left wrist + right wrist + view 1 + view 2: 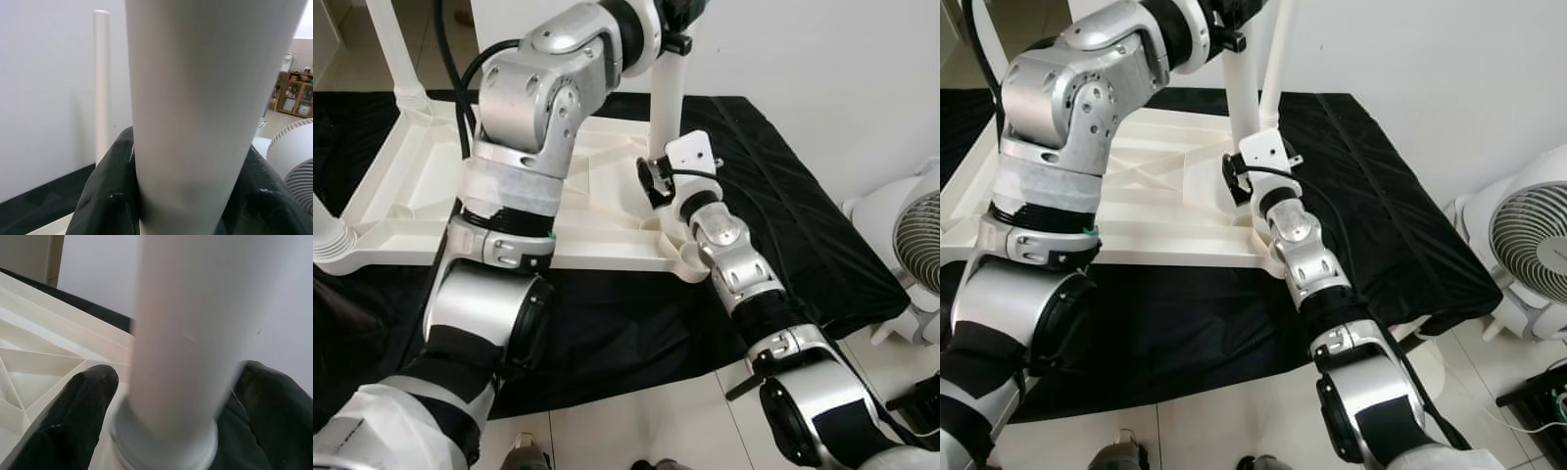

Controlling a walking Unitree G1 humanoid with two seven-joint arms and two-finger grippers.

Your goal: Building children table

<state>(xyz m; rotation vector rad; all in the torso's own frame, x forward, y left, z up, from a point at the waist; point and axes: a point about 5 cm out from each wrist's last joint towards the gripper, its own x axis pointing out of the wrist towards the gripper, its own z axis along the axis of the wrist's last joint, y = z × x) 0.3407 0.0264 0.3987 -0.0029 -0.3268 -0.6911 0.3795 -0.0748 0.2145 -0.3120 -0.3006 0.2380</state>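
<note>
Table leg [1240,108], a white plastic tube, stands upright in the near right corner socket of the upturned tabletop [411,186], which lies underside-up on a black cloth [1185,323] over the floor. Nearest the robot, the right gripper [166,396] has its two black fingers [83,401] set either side of the leg's foot, just above the collar where it meets the socket; they flank the tube closely, but whether they press it I cannot tell. Above that pincer, the left gripper [171,196] hugs the same leg higher up, its fingers snug against both sides. Beyond it another leg [101,73] stands by the wall. By my judgement the tube is light, stiff and smooth, so slippery; the low grip beside the collar suits seating it, the high one steadying it.
</note>
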